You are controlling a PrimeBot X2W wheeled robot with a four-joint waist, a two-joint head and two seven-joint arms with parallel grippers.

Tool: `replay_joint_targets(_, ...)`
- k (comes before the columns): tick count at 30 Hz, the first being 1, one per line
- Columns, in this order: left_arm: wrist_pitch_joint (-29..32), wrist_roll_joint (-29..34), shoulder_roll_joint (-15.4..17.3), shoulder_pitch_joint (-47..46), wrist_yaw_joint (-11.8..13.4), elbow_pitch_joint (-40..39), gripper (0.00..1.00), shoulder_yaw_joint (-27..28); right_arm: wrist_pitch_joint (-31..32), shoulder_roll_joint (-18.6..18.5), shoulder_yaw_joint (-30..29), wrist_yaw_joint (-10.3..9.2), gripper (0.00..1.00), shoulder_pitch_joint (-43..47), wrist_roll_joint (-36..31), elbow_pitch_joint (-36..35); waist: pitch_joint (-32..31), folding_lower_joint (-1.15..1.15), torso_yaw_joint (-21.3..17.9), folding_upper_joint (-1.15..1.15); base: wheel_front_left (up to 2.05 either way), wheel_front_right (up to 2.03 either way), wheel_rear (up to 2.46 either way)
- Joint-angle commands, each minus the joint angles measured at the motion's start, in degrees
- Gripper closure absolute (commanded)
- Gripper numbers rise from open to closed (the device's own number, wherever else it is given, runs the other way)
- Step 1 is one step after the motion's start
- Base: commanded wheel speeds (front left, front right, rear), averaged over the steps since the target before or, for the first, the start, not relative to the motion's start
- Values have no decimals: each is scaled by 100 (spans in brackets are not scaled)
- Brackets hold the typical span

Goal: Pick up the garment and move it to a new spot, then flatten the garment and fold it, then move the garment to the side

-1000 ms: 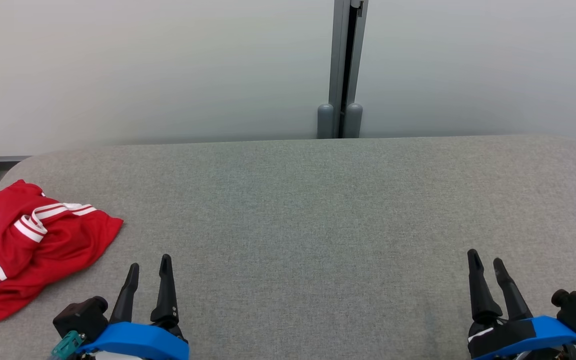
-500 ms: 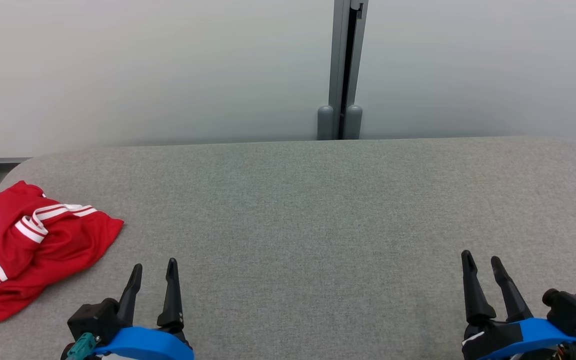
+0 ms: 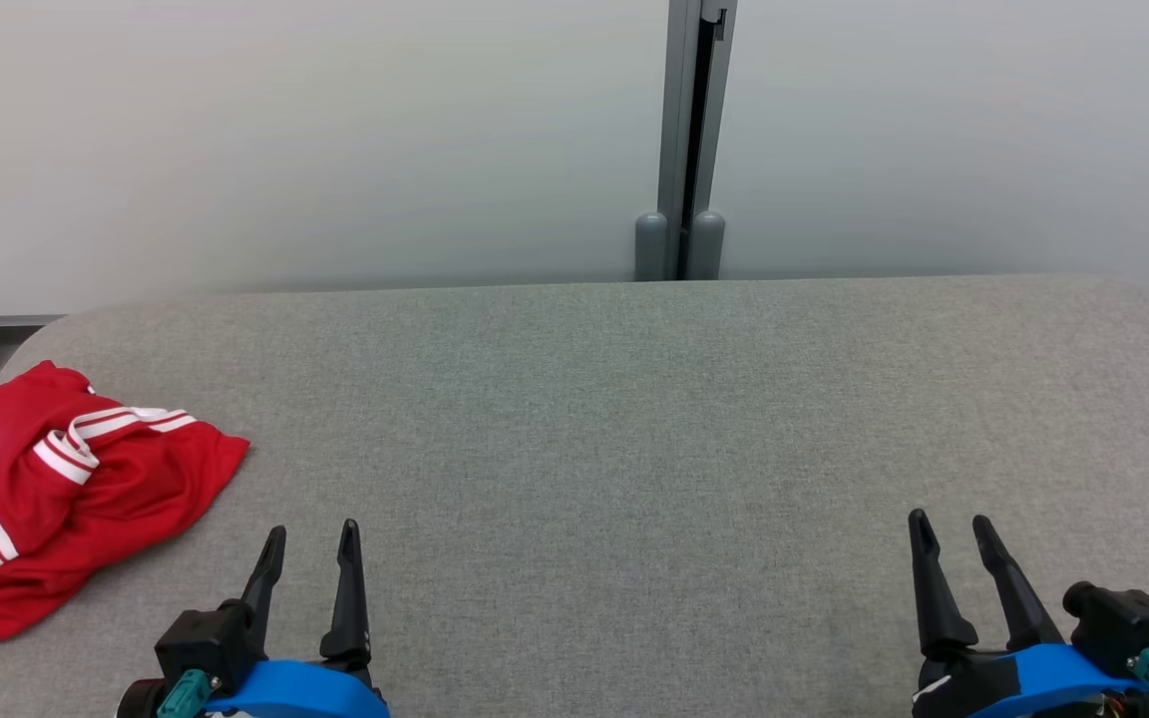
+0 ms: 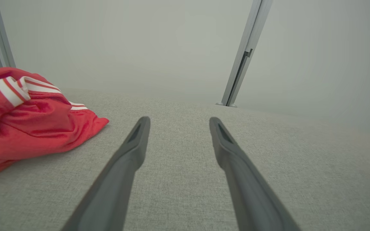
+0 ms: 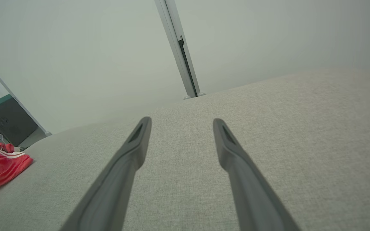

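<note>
Grey fabric-covered table (image 3: 634, 399), rounded far corners; crumpled red-and-white garment (image 3: 66, 489) lying at left edge.

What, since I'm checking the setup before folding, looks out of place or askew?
The crumpled red garment with white stripes lies bunched at the left edge of the grey fabric-covered table, folded over itself, not flat. Nothing else looks spilled or damaged.

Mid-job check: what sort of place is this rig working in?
Likely a lab or test bay, not a home: a grey fabric-covered table, plain pale partition panels joined by a metal post, and a crumpled red garment at its left edge.
</note>
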Motion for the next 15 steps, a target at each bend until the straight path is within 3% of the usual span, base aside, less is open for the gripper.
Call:
replay_joint_targets(1,-62,124,50,29,43,2,0,-18,-49,-42,13,12,0,27,-107,-32,1,0,2,0,0,0,0)
replay_joint_targets(15,-179,512,83,69,152,87,0,-105,-173,-44,68,13,0,74,-554,-2,-30,0,9,0,0,0,0)
